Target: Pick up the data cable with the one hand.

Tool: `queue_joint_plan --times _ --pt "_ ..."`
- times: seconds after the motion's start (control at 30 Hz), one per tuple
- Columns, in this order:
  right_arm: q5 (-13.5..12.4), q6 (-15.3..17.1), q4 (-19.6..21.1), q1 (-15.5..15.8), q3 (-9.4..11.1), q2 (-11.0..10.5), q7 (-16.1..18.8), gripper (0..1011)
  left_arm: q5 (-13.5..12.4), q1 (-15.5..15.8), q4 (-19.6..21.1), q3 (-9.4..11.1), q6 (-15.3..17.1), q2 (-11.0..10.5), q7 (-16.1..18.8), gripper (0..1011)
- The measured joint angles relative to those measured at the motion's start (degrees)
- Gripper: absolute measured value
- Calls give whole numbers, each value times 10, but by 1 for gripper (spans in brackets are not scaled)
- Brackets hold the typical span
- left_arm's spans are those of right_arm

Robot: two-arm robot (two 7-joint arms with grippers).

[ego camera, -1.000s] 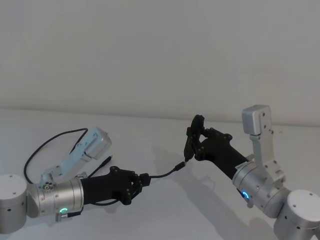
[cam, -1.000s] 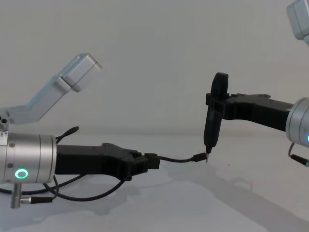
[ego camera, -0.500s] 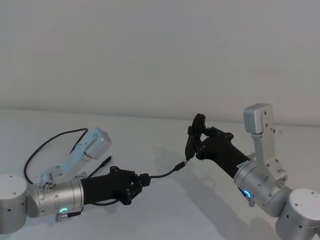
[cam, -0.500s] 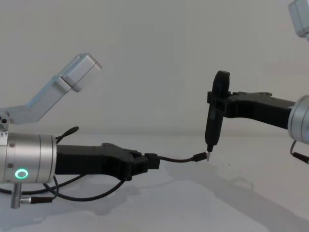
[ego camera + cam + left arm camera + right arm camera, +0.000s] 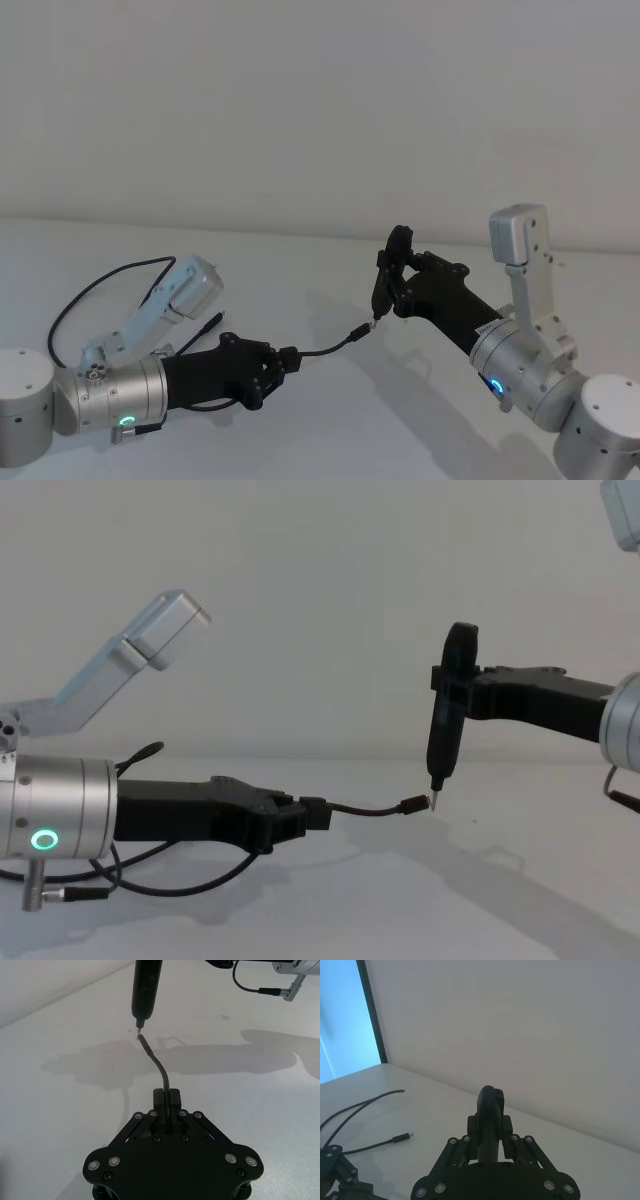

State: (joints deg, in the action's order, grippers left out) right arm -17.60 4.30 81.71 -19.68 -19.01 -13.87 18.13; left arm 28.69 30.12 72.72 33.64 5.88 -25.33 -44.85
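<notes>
The left gripper reaches forward low over the white table, its black jaws closed on the data cable a short way back from one plug end. In the left wrist view the two fingers sit pressed against either side of the cable, with no gap to spare, and it leaves them straight ahead. Behind the jaws runs the silver wrist with its glowing green ring.

From the left gripper the short free stretch of data cable arches slightly forward, clear of the table, and ends in a small plug tip. That tip meets, or very nearly meets, the point of the pen-like tool; whether they actually touch I cannot tell. In the left wrist view the data cable bends up toward the tool, whose narrow tip hangs just above the cable's end.

The tool stands upright, point down, gripped by the right gripper, which comes in from the right side, well ahead of the left one. In the right wrist view its fingers are closed around the tool's black body.

Farther off, beyond the left gripper's wrist, the rest of the data cable loops loosely on the table, its other plug lying flat and well apart from both grippers.
</notes>
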Motion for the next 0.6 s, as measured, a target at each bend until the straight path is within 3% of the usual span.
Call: queue_joint_plan --times 0.6 --pt "-3 4 3 0 0 -1 0 274 0 0 0 0 0 0 0 60"
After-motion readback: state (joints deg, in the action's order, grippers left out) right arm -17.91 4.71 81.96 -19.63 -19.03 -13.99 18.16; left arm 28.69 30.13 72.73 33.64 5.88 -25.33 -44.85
